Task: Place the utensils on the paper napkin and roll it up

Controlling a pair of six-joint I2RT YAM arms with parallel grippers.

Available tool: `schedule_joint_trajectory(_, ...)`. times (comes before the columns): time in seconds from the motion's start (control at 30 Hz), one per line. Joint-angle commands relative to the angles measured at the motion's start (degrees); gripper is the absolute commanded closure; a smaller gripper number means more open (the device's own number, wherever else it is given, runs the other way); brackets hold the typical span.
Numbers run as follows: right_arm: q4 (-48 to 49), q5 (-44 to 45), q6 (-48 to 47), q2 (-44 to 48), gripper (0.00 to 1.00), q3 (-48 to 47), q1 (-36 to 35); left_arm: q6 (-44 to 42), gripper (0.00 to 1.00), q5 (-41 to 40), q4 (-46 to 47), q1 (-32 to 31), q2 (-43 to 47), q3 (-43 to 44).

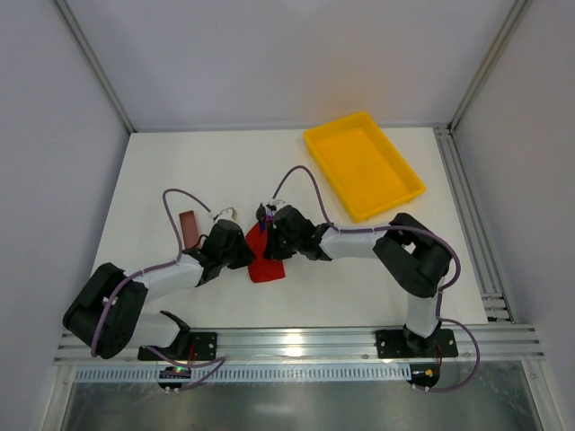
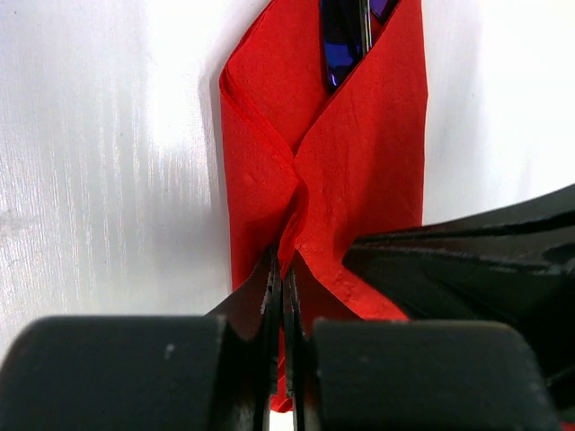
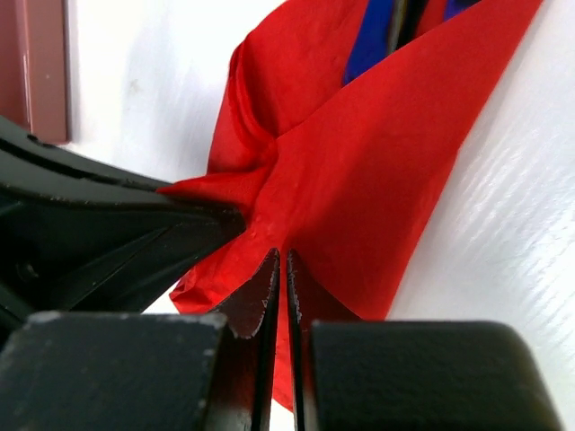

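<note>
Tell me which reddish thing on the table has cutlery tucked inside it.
The bright red napkin, folded around the blue and black utensils; the small brownish-red block lies apart, beside the left arm.

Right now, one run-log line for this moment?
left fingers shut on paper napkin | right fingers shut, tips at napkin | utensils in fold

My left gripper (image 2: pixel 281 292), jaws pinched tight on the near crease of the red paper napkin (image 2: pixel 359 162), crossed flaps covering blue-purple utensil (image 2: pixel 341 40) and black utensil (image 2: pixel 365 18), tips showing far.
</note>
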State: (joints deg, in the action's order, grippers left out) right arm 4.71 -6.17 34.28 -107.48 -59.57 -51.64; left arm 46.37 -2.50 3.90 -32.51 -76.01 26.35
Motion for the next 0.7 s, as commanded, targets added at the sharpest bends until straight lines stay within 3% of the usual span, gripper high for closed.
schedule_joint_trajectory(0.0,1.3,0.3,0.6,3.4,0.93,0.9,-1.4,0.3,1.0,-2.3,-2.1,-0.1,-0.5,-0.4)
schedule_joint_trajectory(0.4,-1.1,5.9,-0.2,2.5,0.93,3.8,-5.2,0.7,1.0,-2.5,-3.7,-0.1,1.5,0.1)
schedule_joint_trajectory(0.67,5.7,7.9,1.1,2.6,0.92,9.4,-5.6,1.8,1.0,0.8,-5.2,-0.1,9.2,4.2)
